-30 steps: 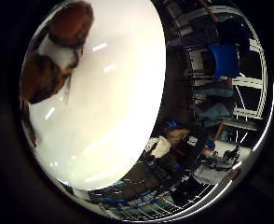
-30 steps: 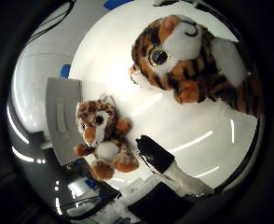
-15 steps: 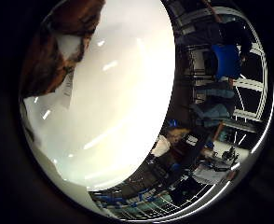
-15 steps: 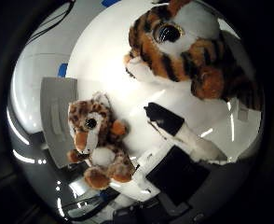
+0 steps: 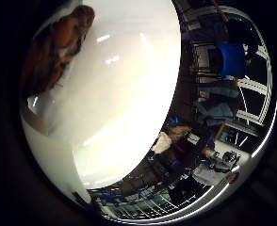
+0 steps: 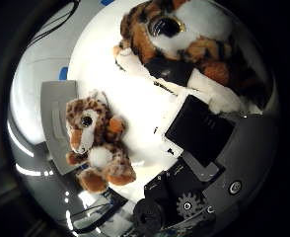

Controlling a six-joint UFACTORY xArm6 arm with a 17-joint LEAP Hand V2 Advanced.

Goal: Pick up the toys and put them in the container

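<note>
A large striped tiger toy [image 6: 180, 30] lies on the round white table [image 6: 135, 109], close to my palm. My right hand [image 6: 199, 133] is over it and open. One white and black finger [image 6: 170, 71] reaches in and lies against the tiger's body. A smaller spotted plush toy [image 6: 96, 146] sits on the table beside a grey container [image 6: 54, 118] at the table's edge, away from my hand. In the little finger side palm view the tiger toy [image 5: 58, 47] shows at the table's [image 5: 120, 94] rim.
A small blue thing [image 6: 64, 73] lies by the grey container. Beyond the table's edge are a blue chair [image 5: 231, 58], desks and room clutter [image 5: 190, 141].
My hand has come closer to the large tiger. The finger has reached further in and now lies against it. Both toys stay on the table.
</note>
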